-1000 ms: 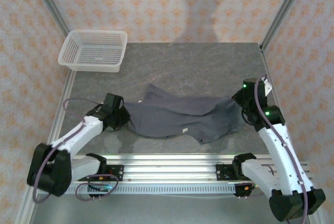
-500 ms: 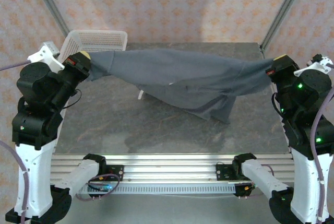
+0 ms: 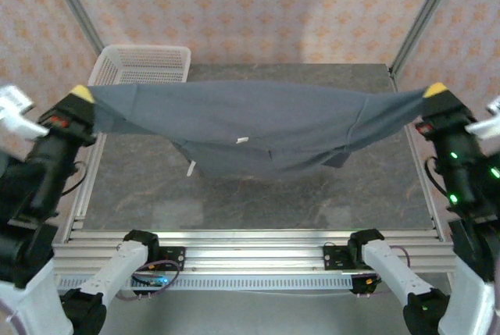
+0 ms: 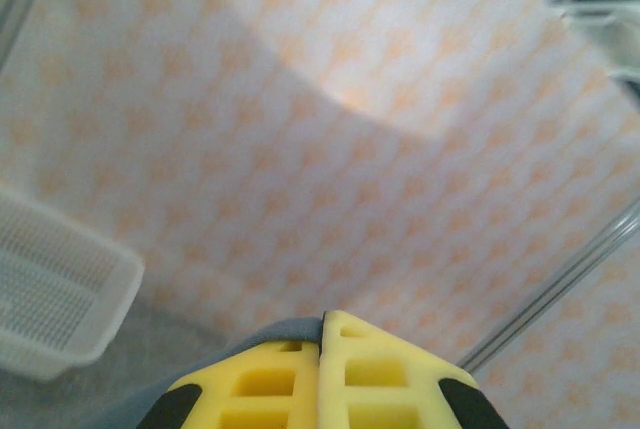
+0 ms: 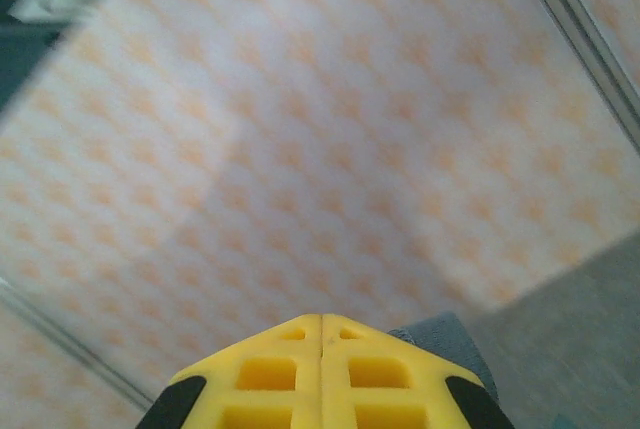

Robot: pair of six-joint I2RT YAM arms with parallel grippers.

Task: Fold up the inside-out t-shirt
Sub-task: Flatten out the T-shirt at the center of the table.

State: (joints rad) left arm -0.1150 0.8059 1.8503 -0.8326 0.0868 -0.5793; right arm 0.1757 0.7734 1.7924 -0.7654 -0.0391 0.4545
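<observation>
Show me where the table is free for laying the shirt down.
Bare table runs between the hanging t-shirt and the near rail, and along the far edge right of the basket. Crowded: the far-left corner, where it sits.

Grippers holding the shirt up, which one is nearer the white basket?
The left gripper, clamped on the end of the t-shirt beside the white basket; the right gripper holds the opposite end, well away from it.

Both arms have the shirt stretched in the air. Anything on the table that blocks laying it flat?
Nothing visible does: the tabletop showing beneath the t-shirt is bare. The white basket sits at the far left corner, behind the t-shirt's left end, so keep the drop short of it.
</observation>
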